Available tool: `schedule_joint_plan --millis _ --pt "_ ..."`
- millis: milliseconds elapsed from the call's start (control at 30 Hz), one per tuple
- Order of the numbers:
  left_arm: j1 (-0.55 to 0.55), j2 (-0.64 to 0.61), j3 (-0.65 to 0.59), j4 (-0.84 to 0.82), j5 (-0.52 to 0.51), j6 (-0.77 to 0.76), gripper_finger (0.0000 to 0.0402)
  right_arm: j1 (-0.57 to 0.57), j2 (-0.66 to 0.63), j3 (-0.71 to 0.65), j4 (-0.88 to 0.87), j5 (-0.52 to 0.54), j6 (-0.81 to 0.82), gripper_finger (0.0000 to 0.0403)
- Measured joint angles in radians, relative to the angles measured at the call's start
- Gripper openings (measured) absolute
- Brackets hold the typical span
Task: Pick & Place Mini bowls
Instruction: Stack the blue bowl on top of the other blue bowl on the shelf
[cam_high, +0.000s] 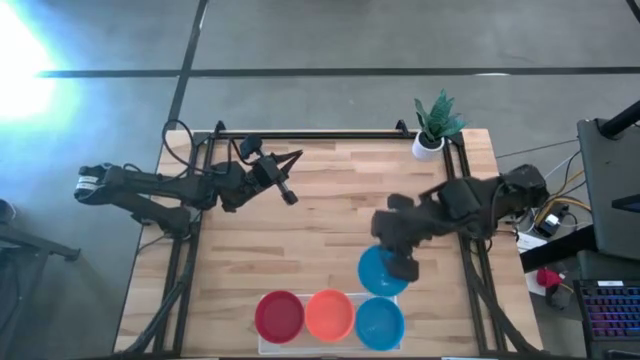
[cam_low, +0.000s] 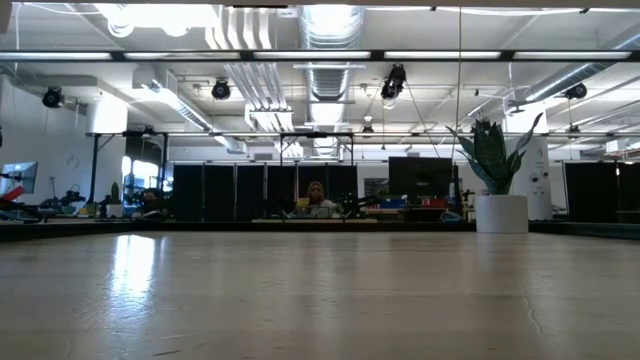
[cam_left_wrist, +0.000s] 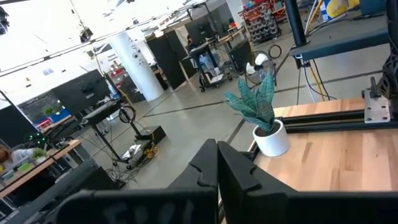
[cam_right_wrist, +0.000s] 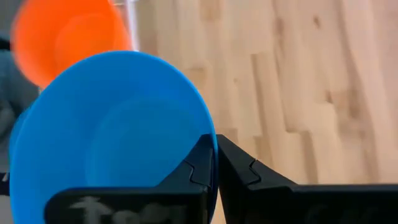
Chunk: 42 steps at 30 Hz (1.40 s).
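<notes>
Right gripper (cam_high: 402, 266): clenched on the rim of a blue mini bowl (cam_high: 378, 270), over the table's near half, just beyond the tray (cam_high: 262, 345). Bowl round, glossy, solid blue, no long axis; hollow faces up in the high view.

Tray row, left to right: red bowl (cam_high: 279, 315), orange bowl (cam_high: 329, 314), second blue bowl (cam_high: 379, 323), all hollow-up.

Left gripper (cam_high: 287, 195): fingers closed, empty, left of the table's centre.

Potted plant (cam_high: 434, 124): far right corner.

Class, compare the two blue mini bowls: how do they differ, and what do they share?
The held blue bowl is pinched at its rim by the right tool; the tray blue bowl is free. The held bowl is beside the white tray; the tray bowl sits in its row, next to the orange bowl. Both are round, glossy, alike in size.
</notes>
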Motion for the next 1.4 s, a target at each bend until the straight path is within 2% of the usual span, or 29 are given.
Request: schedule_joint_plan --millis 200,300,700,900,1400 --pt "-0.001 0.0 0.0 -0.009 0.006 0.013 0.0 0.071 0.0 -0.081 0.125 -0.052 0.019 0.0008" --pt "-0.001 -0.003 0.008 -0.068 0.053 0.023 0.0 0.095 -0.001 -0.118 0.169 -0.052 0.055 0.0008" --pt "0.002 -0.006 0.184 -0.579 0.534 -0.136 0.0 0.169 -0.002 -0.187 0.276 -0.042 0.104 0.0008" --pt "0.002 -0.006 0.242 -0.719 0.713 -0.174 0.0 0.194 -0.001 -0.248 0.354 -0.036 0.101 0.0008" --pt "0.007 -0.006 0.272 -0.731 0.722 -0.183 0.0 0.205 -0.001 -0.288 0.445 -0.039 0.064 0.0008"
